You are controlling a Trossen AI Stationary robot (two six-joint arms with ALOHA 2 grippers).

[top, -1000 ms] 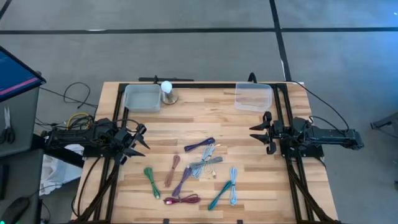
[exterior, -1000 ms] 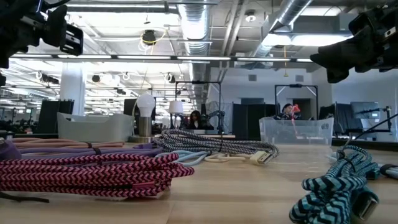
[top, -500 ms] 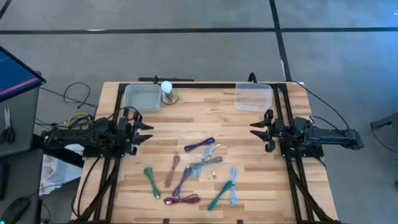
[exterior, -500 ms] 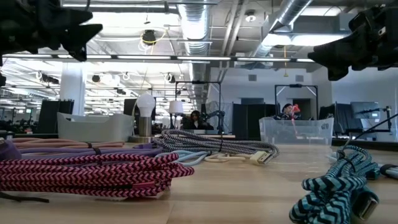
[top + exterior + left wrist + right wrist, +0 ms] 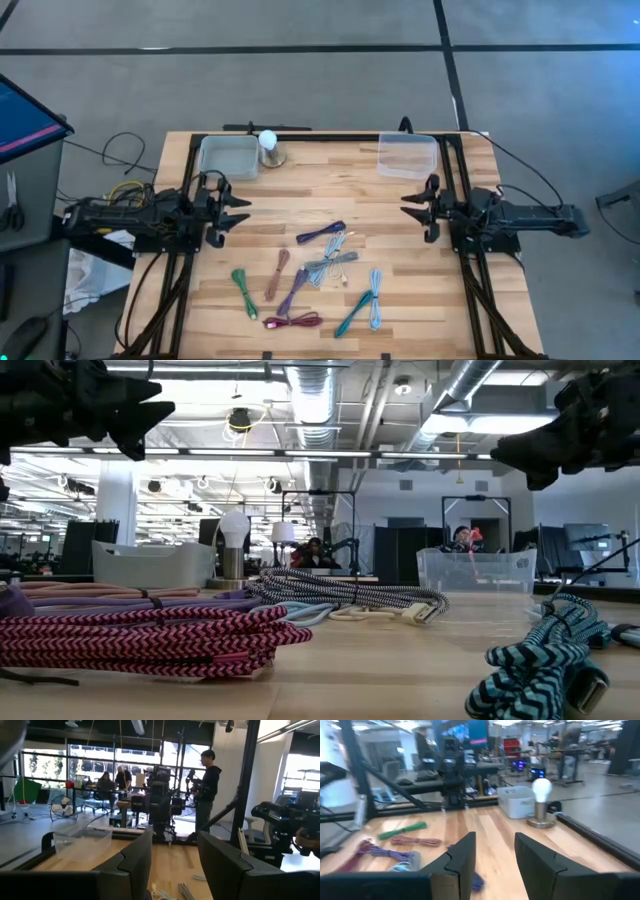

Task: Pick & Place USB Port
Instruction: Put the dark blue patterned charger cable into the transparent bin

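Several bundled USB cables lie on the middle of the wooden table: purple [image 5: 321, 233], white-grey [image 5: 335, 258], brown [image 5: 277, 273], green [image 5: 243, 291], magenta [image 5: 293, 321], teal [image 5: 353, 312] and light blue [image 5: 375, 297]. My left gripper [image 5: 246, 211] hovers open above the table's left side, fingers level and pointing right, short of the cables. My right gripper [image 5: 404, 208] hovers open over the right side, pointing left. In the low view both grippers [image 5: 150, 415] [image 5: 510, 455] hang high above the magenta cable [image 5: 130, 640] and the teal cable [image 5: 540, 660].
A grey bin [image 5: 228, 157] and a clear bin [image 5: 407, 155] stand at the far edge, with a light bulb on a stand [image 5: 268, 148] beside the grey one. Bare wood lies between the bins and the cables. People stand in the room beyond [image 5: 207, 785].
My left gripper has swung from slanting toward the near edge to level, moving a little toward the far edge and the table's right; it stays open. The cables have not moved.
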